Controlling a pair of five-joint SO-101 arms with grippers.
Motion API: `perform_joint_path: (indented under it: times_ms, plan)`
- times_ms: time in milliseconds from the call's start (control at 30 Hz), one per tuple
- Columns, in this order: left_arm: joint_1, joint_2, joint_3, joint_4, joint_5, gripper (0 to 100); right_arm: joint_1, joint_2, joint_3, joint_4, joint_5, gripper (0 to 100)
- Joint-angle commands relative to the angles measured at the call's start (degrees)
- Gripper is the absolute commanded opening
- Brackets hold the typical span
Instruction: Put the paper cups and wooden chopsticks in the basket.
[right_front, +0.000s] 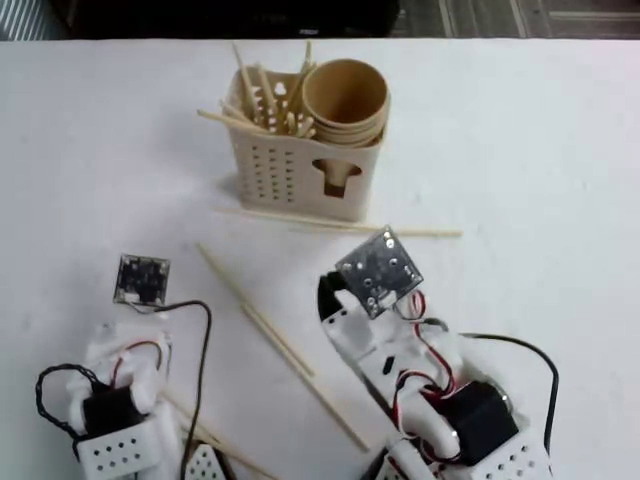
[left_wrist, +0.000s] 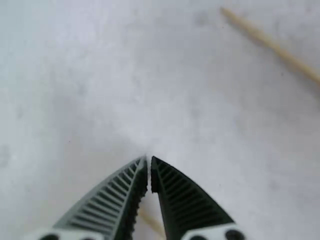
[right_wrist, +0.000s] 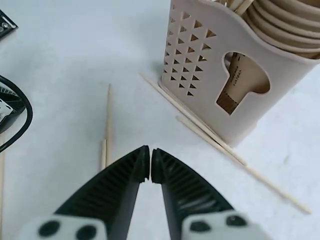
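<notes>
The right gripper (right_wrist: 150, 165) and left gripper (left_wrist: 149, 172) are sitting closed, empty; thin wooden chopsticks (right_front: 255, 312) lying flat before the perforated cream basket (right_front: 290, 175) may be rolling away when pinched.

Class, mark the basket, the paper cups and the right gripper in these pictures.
basket (right_front: 285, 175), high view, its perforated front wall.
paper cups (right_front: 345, 92), high view, inside of the top cup.
right gripper (right_wrist: 150, 156), right wrist view, midway between its shut fingertips.
</notes>
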Motion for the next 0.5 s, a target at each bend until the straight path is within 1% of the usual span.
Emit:
perform_joint_path:
  times_ms: [0,300,367,400,467]
  plan:
    - [-0.13,-0.4,-0.26,0.44,0.62,4,-1.54,1.8,-0.53,-0.48,0.44,1.8]
    - [-0.13,-0.4,-0.26,0.44,0.62,4,-12.0,26.07,-0.88,0.31,0.18,2.2]
    - [-0.13,-0.4,-0.26,0.44,0.62,4,-14.2,30.46,-0.88,0.13,-2.46,2.6]
    - [-0.13,-0.4,-0.26,0.44,0.62,4,-15.25,32.75,-0.79,-0.4,-4.22,4.2]
    - [-0.13,-0.4,-0.26,0.44,0.62,4,-17.45,36.7,-0.44,-1.45,-7.21,10.8]
